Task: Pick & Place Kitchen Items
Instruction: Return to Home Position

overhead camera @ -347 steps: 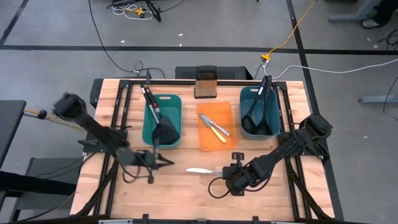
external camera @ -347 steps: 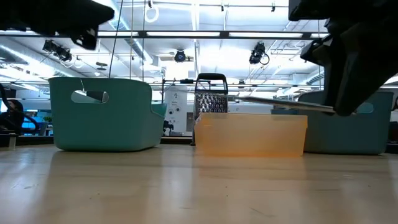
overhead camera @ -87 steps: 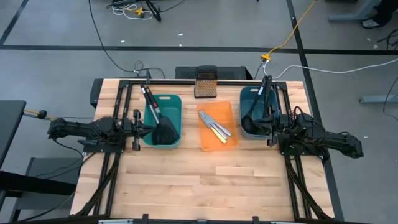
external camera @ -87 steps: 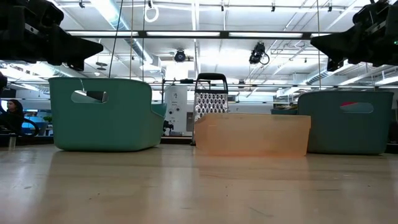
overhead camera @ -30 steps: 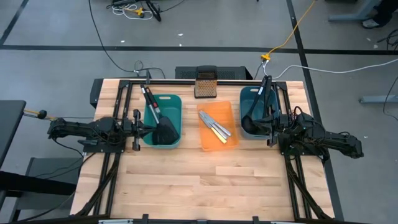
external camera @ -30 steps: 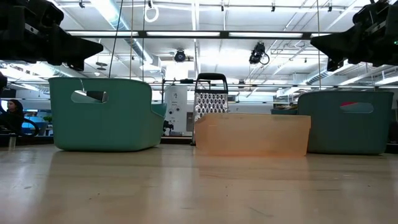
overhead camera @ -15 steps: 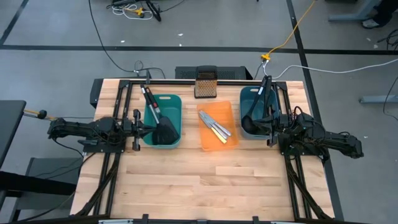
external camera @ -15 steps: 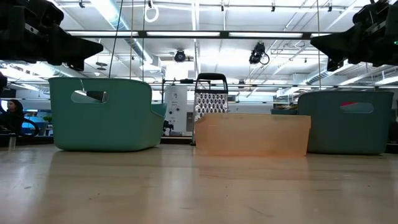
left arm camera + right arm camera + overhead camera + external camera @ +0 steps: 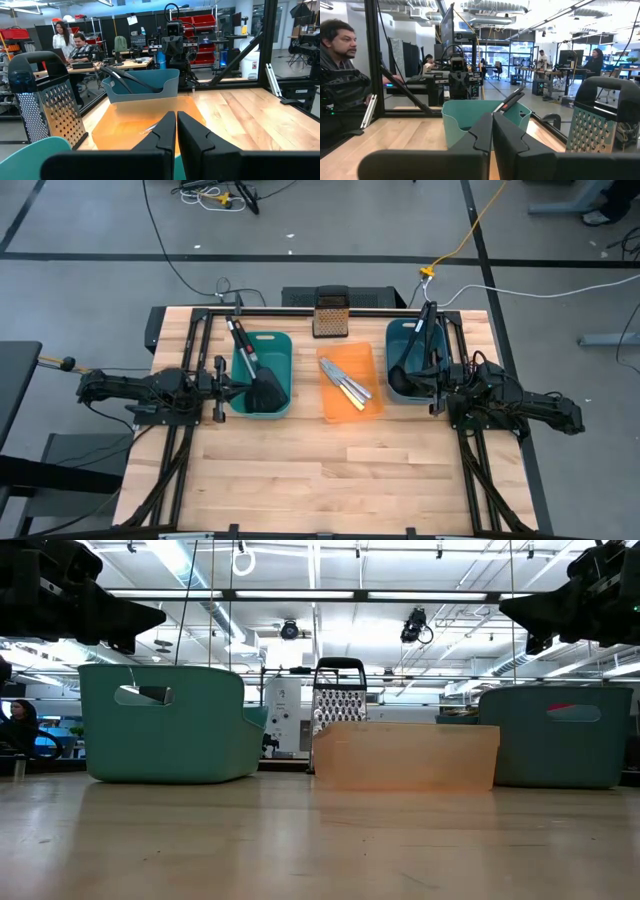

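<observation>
Kitchen items are all stowed, none lies on the bare table [image 9: 330,470].

1. Left gripper [image 9: 176,116]: held up in the air, its fingertips over the left bin's outer edge. Its fingers are pressed together and hold nothing.
2. Left bin: contains both spatulas [image 9: 262,385]. Their handles lean out over the far rim.
3. Tray [image 9: 335,412]: holds the two silver knives [image 9: 345,377] and the yellow knife [image 9: 352,400], lying loose and close together. The grater [image 9: 330,313] stands behind it.
4. Right bin [image 9: 400,325]: contains both ladles [image 9: 412,375], handles projecting past the far rim.
5. Right gripper [image 9: 492,117]: held up in the air, its fingers over the right bin. Its fingers are pressed together and empty.

Hazards, judged from this layout:
- Each gripper is held above a bin. Any downward arm motion could push the bin and shift its contents.
- Protruding handles could snag a passing arm and tip a bin.
- The tray has low walls, so a knock could slide a knife out.
</observation>
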